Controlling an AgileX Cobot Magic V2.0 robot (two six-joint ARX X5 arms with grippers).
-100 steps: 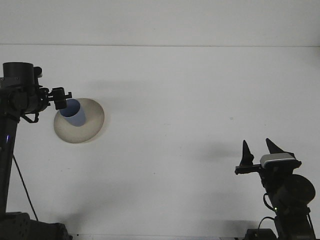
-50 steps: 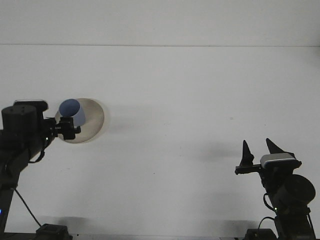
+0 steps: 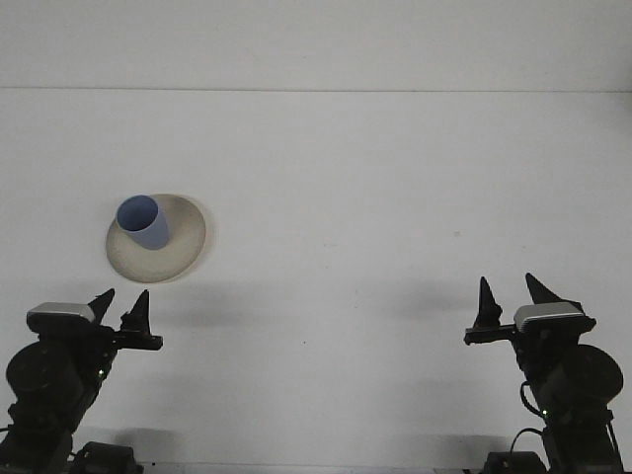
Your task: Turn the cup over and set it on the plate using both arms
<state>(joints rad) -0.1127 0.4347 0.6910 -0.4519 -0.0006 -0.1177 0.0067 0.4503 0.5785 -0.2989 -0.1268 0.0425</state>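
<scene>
Cup [image 3: 142, 220] sits upright on the plate [image 3: 184, 247], mouth up, w/ nothing touching it. It stands about at the plate's centre. Plate is on the left half of the white counter [image 3: 375, 197], nearer the left edge than the middle, about midway between far & near edges.

Left pincer [image 3: 120, 308] is down by the near-left corner, fingers spread, empty, tips pointing toward the far edge. It's well apart from the plate, just nearer the near edge than the plate's rim. Right pincer [image 3: 512, 301] is by the near-right corner, also spread & empty, tips toward the far edge, far from cup & plate.

Vs earlier frames: 1 s ago the left pincer was at the cup, reaching in from the left edge above plate height. 0.5 s ago it had dropped lower & hung in the air above the plate's near-left rim, cup already free beside it. Now the left arm has pulled right back to the near edge, clear of the plate. Cup hasn't shifted since 0.5 s ago; same spot on the plate, same upright pose. Plate pos. unchanged across all three. Right arm & its pincer haven't moved at all, same pose & same gap between fingers throughout.

Soft shadows lie on the counter ahead of each pincer & to the right of the plate.
</scene>
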